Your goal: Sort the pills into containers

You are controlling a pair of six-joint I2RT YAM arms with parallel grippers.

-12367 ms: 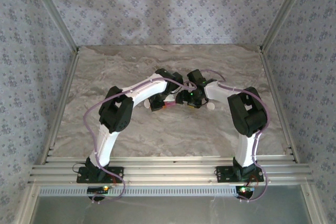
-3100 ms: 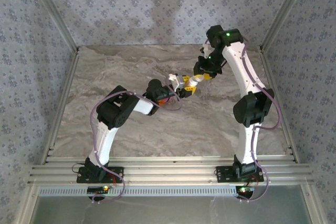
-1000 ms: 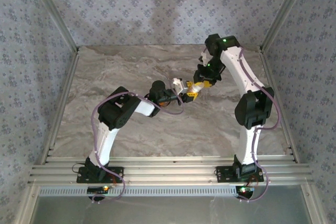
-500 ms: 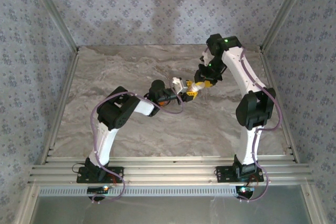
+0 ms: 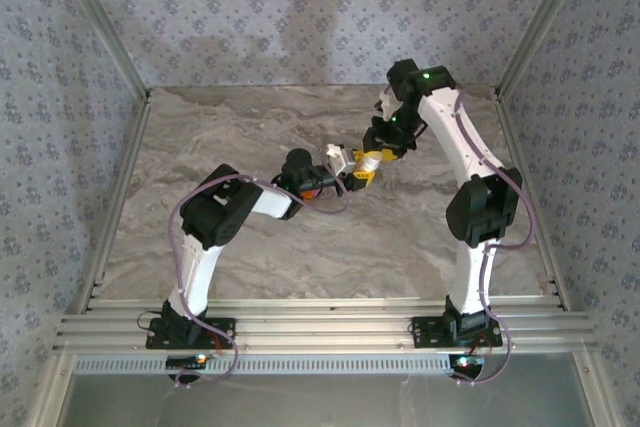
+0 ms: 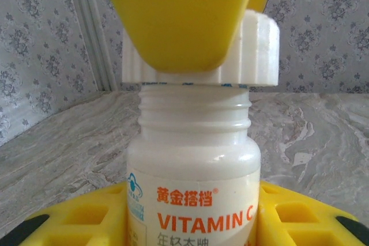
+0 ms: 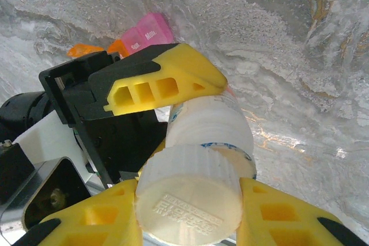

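My left gripper is shut on a white bottle labelled VITAMIN C and holds it above the table. My right gripper is shut on its ribbed white cap. The cap sits just above the bare neck threads, a little off-centre. In the top view the two grippers meet at mid-table, left gripper and right gripper, with the bottle between them. The containers, a pink strip with an orange end, lie on the table beyond the left gripper's finger.
The marble tabletop is ringed by metal rails and patterned walls. Both arms reach over the middle of the table, the right arm arching high from the right.
Since 12 s ago both arms rose from the tabletop with the bottle. In the last second the joined grippers shifted slightly left and back; both grips are unchanged.
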